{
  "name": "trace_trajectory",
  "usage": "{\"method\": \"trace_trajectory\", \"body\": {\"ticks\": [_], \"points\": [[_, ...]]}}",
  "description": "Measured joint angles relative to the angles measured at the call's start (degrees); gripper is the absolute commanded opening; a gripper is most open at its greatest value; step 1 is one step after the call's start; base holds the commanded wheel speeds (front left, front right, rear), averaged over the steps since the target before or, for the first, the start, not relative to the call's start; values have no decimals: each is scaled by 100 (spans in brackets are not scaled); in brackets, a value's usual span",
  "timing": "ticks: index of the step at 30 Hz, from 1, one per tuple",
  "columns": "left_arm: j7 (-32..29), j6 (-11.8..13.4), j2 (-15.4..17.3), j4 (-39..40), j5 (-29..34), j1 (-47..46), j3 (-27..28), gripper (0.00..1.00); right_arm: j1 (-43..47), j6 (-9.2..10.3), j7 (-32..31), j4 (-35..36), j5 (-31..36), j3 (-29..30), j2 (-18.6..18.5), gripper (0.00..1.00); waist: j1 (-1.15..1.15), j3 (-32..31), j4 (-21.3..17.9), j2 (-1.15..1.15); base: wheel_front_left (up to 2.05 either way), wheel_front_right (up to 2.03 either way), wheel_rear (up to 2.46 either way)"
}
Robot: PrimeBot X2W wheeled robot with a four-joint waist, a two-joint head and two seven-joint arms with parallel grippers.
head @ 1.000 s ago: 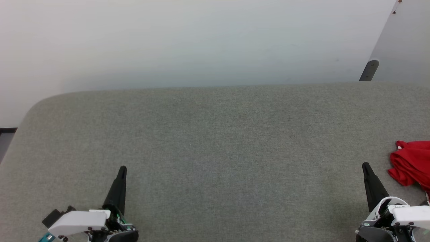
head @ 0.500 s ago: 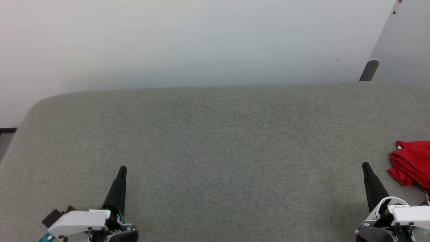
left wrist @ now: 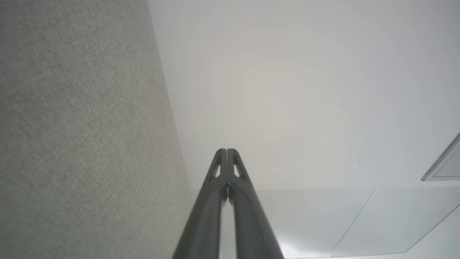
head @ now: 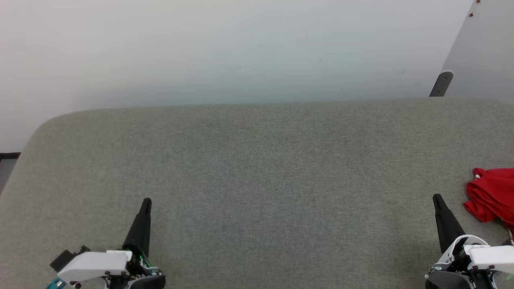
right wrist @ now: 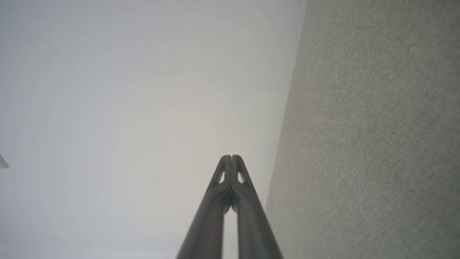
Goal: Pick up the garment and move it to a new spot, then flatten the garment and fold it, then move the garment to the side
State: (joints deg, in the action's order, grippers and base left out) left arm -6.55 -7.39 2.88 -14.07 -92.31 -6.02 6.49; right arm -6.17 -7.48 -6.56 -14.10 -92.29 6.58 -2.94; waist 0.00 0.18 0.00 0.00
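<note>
**A:** Where is the shirt (head: 490,194)?

**B:** It lies bunched in a red heap at the right edge of the grey pad (head: 257,160). The border of the head view cuts part of it off. It is crumpled into folds, and I cannot make out any print.

**A:** And the right gripper (head: 436,197)?

**B:** It sits low on the right, with its fingers pointing away across the pad. It is just beside the shirt, on the shirt's left, and not touching it. In its wrist view the two fingers are pressed together at the tips with nothing between them.

**A:** What about the left gripper (head: 146,200)?

**B:** It is at the lower left, well apart from the shirt and also pointing away over the pad. Its fingers are pressed together too, with nothing in them. Neither gripper touches the pad.

**A:** What is around them?

**B:** A pale wall (head: 241,48) rises behind the pad. At the upper right a pale panel (head: 482,48) slants, with a dark bracket (head: 441,83) at its foot. The pad's far left corner is rounded
</note>
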Motion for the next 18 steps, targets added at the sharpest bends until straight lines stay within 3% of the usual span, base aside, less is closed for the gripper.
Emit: {"method": "trace_trajectory", "body": {"ticks": [18], "points": [[0, 0, 0, 0, -1, 0, 0, 0, 0, 0, 0, 0, 0, 0, 0, 0, 0, 0, 0, 0, 0, 0, 0]]}}
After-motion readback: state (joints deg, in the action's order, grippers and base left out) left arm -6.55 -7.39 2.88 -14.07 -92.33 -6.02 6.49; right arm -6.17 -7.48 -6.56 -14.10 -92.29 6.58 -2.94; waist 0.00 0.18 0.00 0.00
